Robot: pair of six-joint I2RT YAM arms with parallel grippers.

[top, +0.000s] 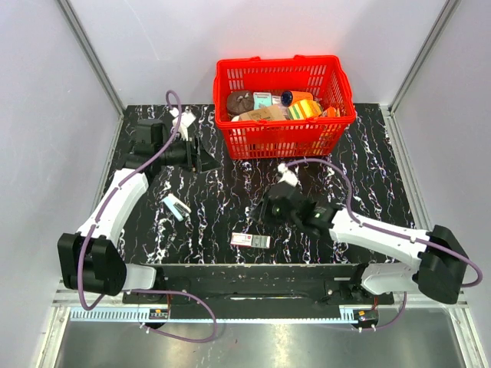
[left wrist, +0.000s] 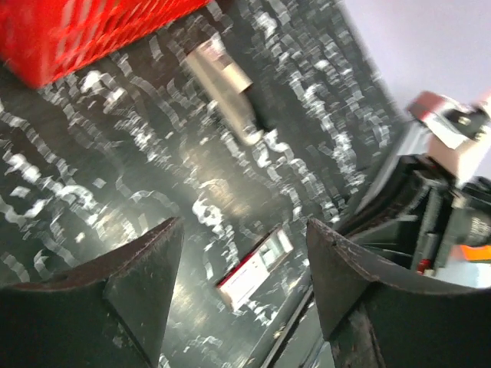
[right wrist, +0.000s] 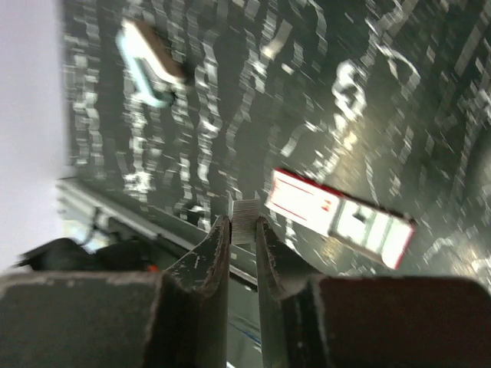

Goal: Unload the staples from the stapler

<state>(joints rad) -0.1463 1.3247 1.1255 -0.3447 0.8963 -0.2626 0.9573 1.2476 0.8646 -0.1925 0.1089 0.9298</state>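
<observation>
Barely visible, a staple strip peeks between the right jaws.

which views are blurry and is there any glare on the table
Top external: sharp, evenly lit. Left wrist: motion-smeared, red basket and stapler soft, glare patch on the table. Right wrist: marbling streaked, red-and-white box blurred; the staple strip in the right pincer crisper.
</observation>
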